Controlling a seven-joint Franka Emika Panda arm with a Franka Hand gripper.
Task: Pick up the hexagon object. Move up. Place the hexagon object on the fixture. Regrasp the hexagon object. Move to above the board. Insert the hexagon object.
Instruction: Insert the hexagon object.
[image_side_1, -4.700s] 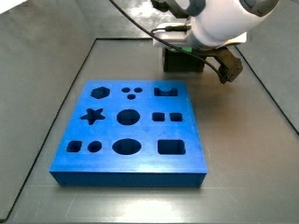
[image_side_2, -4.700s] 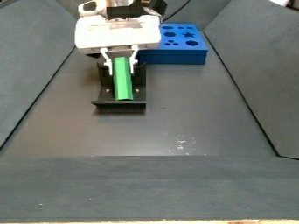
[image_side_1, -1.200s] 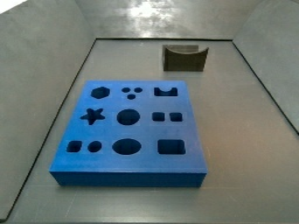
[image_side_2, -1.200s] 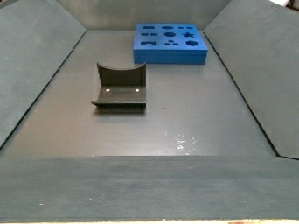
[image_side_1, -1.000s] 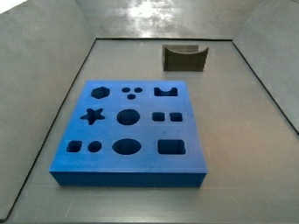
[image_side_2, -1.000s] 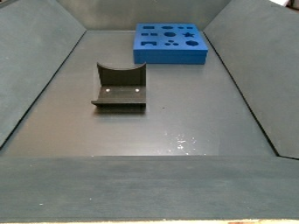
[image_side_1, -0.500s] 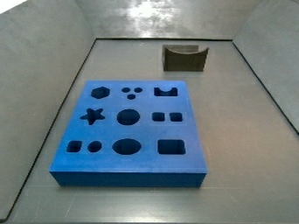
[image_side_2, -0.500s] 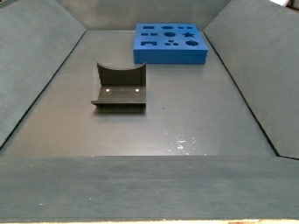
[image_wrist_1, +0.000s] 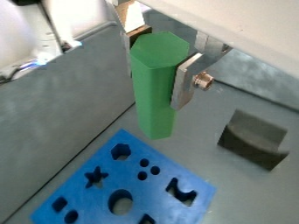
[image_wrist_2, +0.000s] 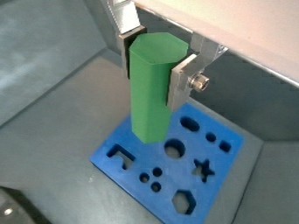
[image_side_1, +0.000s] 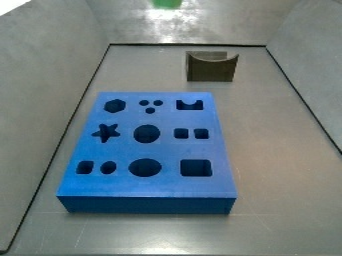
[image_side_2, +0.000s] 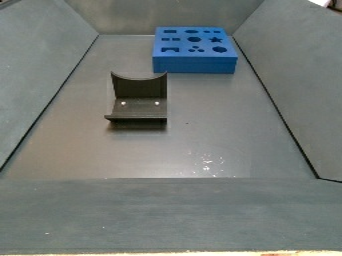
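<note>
Both wrist views show the gripper (image_wrist_1: 158, 68) (image_wrist_2: 155, 70) shut on the hexagon object (image_wrist_1: 156, 96) (image_wrist_2: 149, 101), a bright green peg that hangs upright between the silver fingers (image_wrist_1: 184, 83) (image_wrist_2: 181, 80). Far below its lower end lies the blue board (image_wrist_1: 117, 197) (image_wrist_2: 163, 179) with its cut-outs. The fixture (image_wrist_1: 254, 140) (image_side_1: 211, 66) (image_side_2: 138, 98) stands empty beyond the board (image_side_1: 147, 150) (image_side_2: 195, 48). In a side view only a green tip of the hexagon object (image_side_1: 167, 3) shows at the upper edge; the gripper itself is out of both side views.
Grey sloping walls (image_side_1: 67, 100) (image_side_2: 40, 90) enclose the dark floor on both sides. The board's hexagon hole (image_side_1: 116, 104) sits at its far left corner in a side view, next to small round holes and a crown-shaped cut-out.
Some seconds ago the gripper held the green peg at the fixture. It then left both side views; now a green tip appears at the upper edge of a side view.
</note>
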